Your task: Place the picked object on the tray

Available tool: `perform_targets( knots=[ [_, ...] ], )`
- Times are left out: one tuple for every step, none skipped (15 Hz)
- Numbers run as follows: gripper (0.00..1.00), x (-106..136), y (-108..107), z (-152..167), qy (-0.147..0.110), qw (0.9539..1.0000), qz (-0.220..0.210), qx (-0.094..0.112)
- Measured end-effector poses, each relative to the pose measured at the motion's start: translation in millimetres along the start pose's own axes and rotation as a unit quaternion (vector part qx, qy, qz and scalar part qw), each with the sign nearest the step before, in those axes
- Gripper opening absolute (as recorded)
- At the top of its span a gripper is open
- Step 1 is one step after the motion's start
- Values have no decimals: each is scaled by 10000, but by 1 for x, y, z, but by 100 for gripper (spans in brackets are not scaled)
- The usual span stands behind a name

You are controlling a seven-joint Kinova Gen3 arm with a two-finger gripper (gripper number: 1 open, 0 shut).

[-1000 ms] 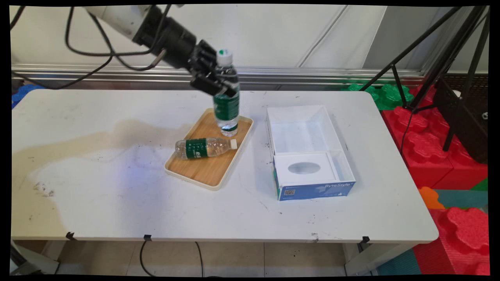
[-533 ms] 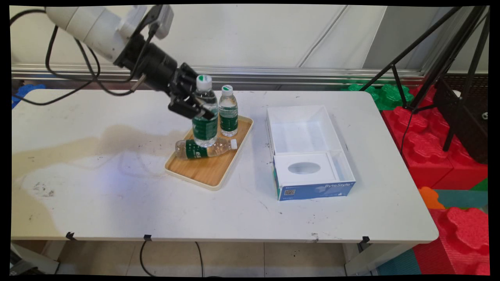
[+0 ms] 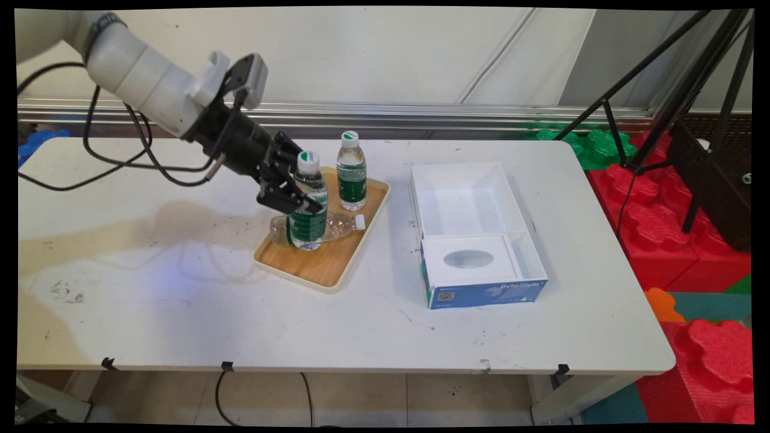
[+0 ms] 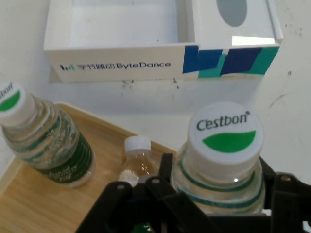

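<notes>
Black pincer [image 3: 293,193] is clenched on an upright bottle [image 3: 308,204], low over the wooden tray [image 3: 328,264]; a lying bottle [image 3: 337,225] sits just beyond it, another standing bottle [image 3: 351,171] farther off.

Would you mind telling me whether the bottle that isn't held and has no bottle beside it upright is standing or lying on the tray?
Lying on its side: the loose bottle rests flat on the wooden tray, its cap pointing toward the white box.
</notes>
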Motion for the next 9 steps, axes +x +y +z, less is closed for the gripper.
perform_targets(
  knots=[
    [0, -4, 1, 5, -2, 10000, -13, 5],
    [0, -8, 2, 9, -3, 10000, -25, 7],
    [0, -12, 3, 14, -1, 10000, -37, 7],
    [0, -15, 4, 18, 8, 10000, -46, 16],
    [0, -18, 4, 22, 15, 10000, -51, 26],
    [0, -20, 5, 24, 19, 10000, -53, 33],
    [0, -23, 5, 28, 27, 10000, -55, 42],
    [0, -26, 6, 31, 36, 10000, -56, 40],
    [0, -28, 7, 35, 48, 10000, -57, 34]
  ],
)
